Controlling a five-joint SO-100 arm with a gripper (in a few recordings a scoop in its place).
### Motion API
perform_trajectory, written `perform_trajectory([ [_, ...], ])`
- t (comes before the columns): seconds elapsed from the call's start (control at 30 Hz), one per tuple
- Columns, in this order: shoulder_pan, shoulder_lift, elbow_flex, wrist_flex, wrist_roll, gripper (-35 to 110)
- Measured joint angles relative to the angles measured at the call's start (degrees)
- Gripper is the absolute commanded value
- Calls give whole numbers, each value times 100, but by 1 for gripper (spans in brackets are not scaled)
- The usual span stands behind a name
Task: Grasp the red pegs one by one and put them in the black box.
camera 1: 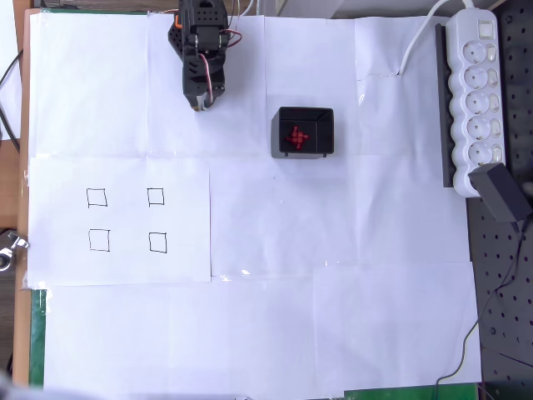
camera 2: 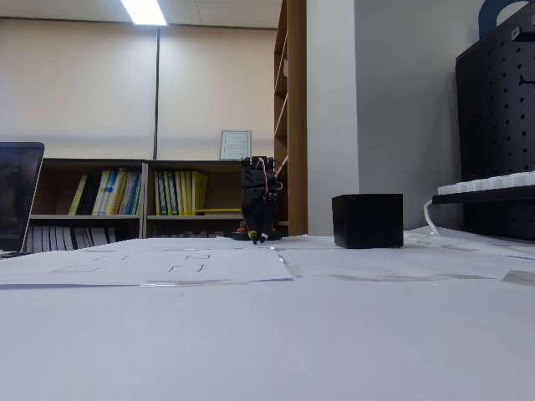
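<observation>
The black box (camera 1: 277,133) stands on the white paper right of centre near the back, and in the fixed view it shows as a dark cube (camera 2: 368,220). Several red pegs (camera 1: 298,136) lie clustered on its floor. My gripper (camera 1: 200,103) hangs folded under the arm at the back of the table, left of the box and well apart from it. Its fingers point down at the paper and look closed together with nothing between them. In the fixed view the gripper (camera 2: 261,238) sits low, just above the table, left of the box.
Four small drawn squares (camera 1: 125,220) mark the paper at the left, with nothing in them. A white power strip (camera 1: 475,92) and a black adapter (camera 1: 502,192) lie along the right edge beside a black pegboard (camera 1: 500,292).
</observation>
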Motion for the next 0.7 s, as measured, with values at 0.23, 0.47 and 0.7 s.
perform_trajectory([
  [0.23,0,0,0,44,-220,0],
  [0.47,0,0,0,44,-220,0],
  [0.7,0,0,0,44,-220,0],
])
